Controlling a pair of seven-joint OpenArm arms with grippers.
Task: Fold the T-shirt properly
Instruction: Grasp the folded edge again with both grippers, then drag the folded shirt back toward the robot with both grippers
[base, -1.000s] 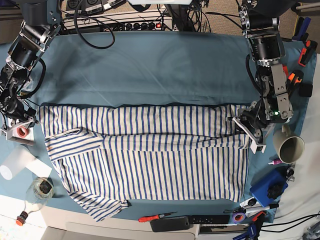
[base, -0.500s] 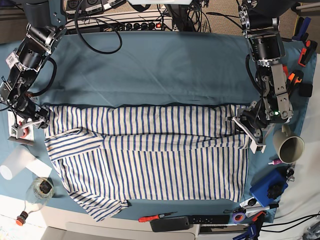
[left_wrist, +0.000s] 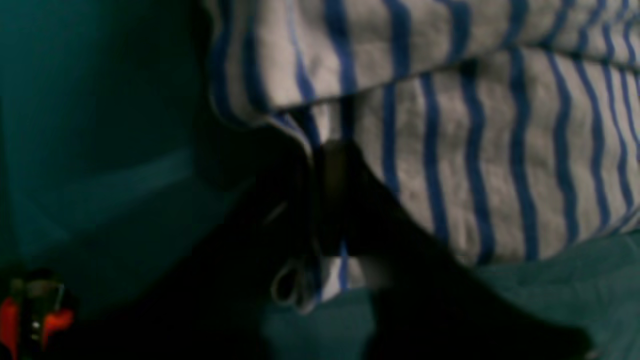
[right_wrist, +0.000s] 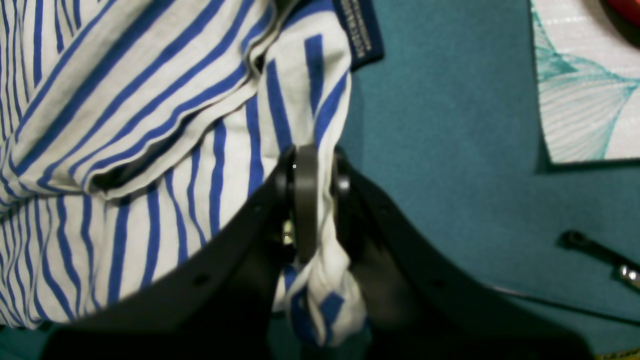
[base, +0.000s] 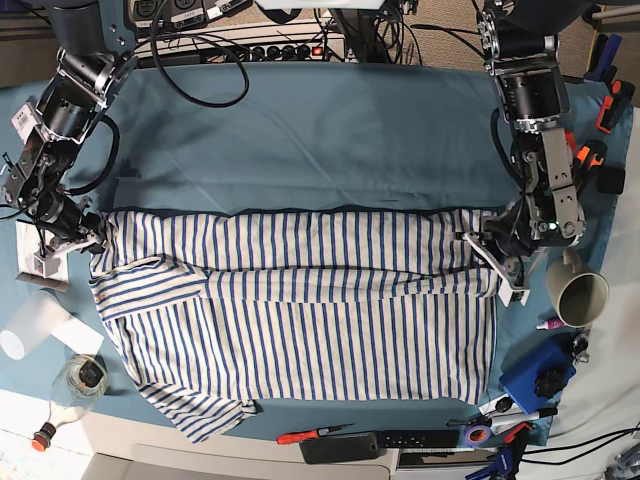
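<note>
The white T-shirt with blue stripes (base: 300, 310) lies spread flat on the teal table (base: 300, 140), with its lower left sleeve sticking out toward the front. My right gripper (base: 88, 237), at the base view's left, is shut on a bunch of fabric at the shirt's upper left corner. The right wrist view shows this grip (right_wrist: 315, 165), and the dark label (right_wrist: 357, 30) lies just beyond it. My left gripper (base: 492, 262), at the base view's right, is shut on the shirt's right edge. The left wrist view shows striped cloth (left_wrist: 475, 150) pinched in its dark fingers (left_wrist: 330, 200).
A beige mug (base: 578, 297) and a blue box (base: 535, 380) sit right of the shirt. A white cup (base: 25, 328), a glass bottle (base: 80, 380) and a tape holder (base: 40, 262) are at the left. A screwdriver (base: 310, 434) and a remote (base: 390, 442) lie along the front edge.
My right gripper has moved to the right, away from the tape holder, and the shirt's upper left corner has shifted right with it. The left gripper has stayed put.
</note>
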